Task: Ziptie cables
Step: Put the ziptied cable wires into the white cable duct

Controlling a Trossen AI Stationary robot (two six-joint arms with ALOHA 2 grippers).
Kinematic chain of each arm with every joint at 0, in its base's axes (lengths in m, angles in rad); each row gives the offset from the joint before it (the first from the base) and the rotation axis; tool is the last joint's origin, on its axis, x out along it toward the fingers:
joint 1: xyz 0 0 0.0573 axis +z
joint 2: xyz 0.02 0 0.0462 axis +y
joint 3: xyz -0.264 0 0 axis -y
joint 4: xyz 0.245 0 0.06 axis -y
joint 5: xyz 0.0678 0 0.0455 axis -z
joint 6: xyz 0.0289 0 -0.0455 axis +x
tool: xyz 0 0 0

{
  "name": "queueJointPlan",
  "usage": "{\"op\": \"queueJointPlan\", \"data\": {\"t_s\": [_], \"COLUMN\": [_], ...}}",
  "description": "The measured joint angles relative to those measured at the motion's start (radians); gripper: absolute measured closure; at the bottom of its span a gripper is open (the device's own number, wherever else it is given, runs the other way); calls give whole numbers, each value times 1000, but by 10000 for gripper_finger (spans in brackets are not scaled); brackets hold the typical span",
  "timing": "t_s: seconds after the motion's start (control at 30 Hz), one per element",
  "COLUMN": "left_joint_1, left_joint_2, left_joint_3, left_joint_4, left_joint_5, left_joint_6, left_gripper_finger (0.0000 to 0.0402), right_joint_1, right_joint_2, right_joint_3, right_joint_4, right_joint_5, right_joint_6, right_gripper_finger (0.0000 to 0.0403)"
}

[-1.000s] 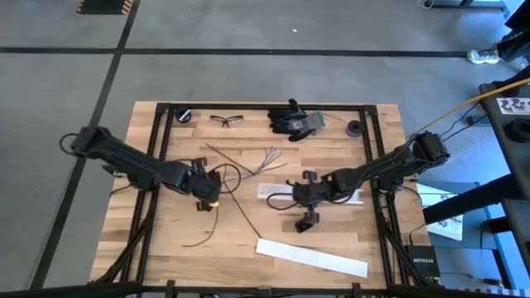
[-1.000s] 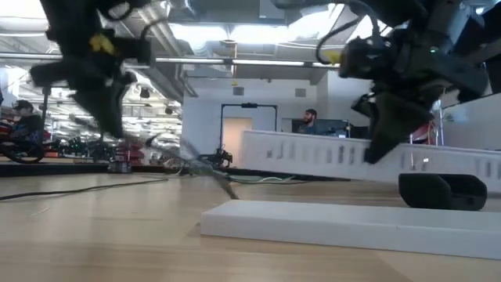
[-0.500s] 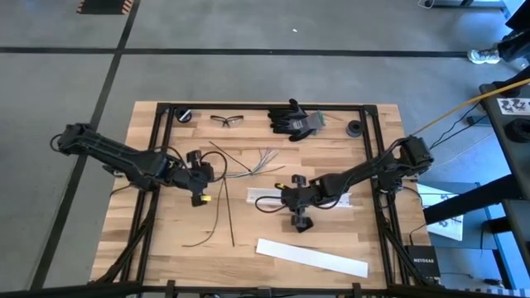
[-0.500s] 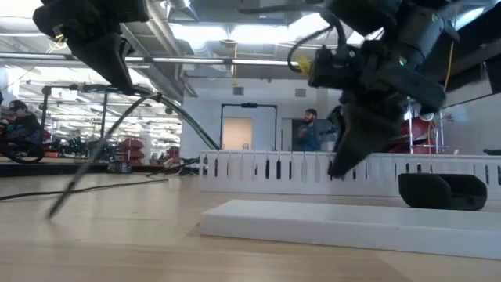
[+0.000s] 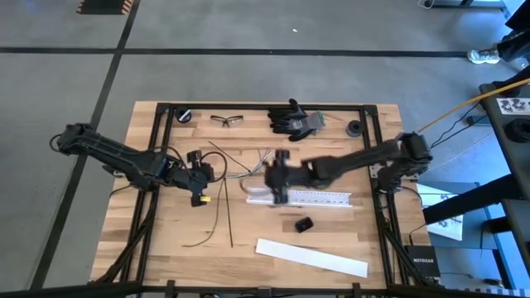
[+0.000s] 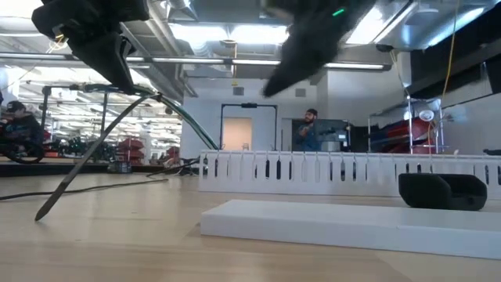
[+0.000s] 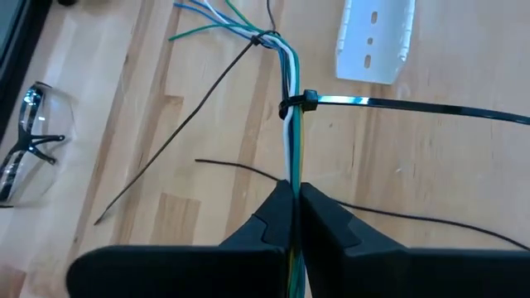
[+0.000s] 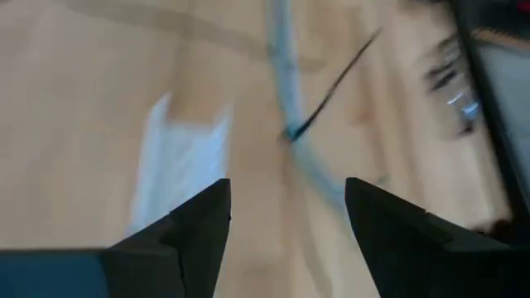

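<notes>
We can read one word only: "NETGEAR", in pale letters running across a dark box (image 5: pixel 420 266) that sits on the bench's (image 5: pixel 248 248) near right corner. Nothing else on or around the bench carries writing we can make out.

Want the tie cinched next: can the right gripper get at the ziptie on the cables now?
Probably yes. The right gripper is open, facing the cables and ziptie with nothing between. The left gripper holds the bundle farther along.
</notes>
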Motion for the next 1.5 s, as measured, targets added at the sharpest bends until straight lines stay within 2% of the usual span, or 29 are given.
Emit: {"op": "queueJointPlan", "data": {"t_s": [0.07, 0.17, 0.27, 0.33, 0.5, 0.73, 0.8, 0.87, 1.0, 1.03, 1.2, 1.37, 1.5], "left_joint_1": [0, 0, 0, 0, 0, 0, 0, 0, 0, 0, 0, -2, -1], "left_joint_2": [0, 0, 0, 0, 0, -1, -1, -1, -1, -1, -2, -5, -5], "left_joint_3": [0, 0, 0, 1, 2, 2, 2, 2, 2, 2, 2, 33, 48], "left_joint_4": [1, 5, 5, 5, 6, 11, 19, 21, 23, 22, 21, 25, 124], "left_joint_5": [0, 0, -1, -1, -4, -11, -13, -13, -14, -15, -25, -35, -36], "left_joint_6": [1, 2, 5, 15, 20, 23, 28, 42, 46, 50, 64, 92, 164], "left_gripper_finger": [401, 401, 401, 401, 401, 401, 401, 401, 401, 401, 401, 401, 401], "right_joint_1": [-60, -131, -165, -174, -172, -173, -173, -172, -173, -173, -164, -139, -95], "right_joint_2": [34, 103, 180, 218, 291, 364, 362, 361, 361, 361, 301, 171, 99], "right_joint_3": [0, 0, -3, -2, -3, -3, -2, 0, -1, -1, 21, 108, 197], "right_joint_4": [100, 213, 298, 335, 400, 495, 507, 510, 478, 469, 327, 43, -249], "right_joint_5": [-26, -134, -242, -273, -272, -158, -152, -146, -148, -141, -84, 1, 7], "right_joint_6": [-10, -10, -9, -8, -4, 13, 13, 13, 9, -8, -42, -40, 58], "right_gripper_finger": [179, 182, 182, 182, 183, 184, 198, 235, 361, 379, 388, 398, 401]}}
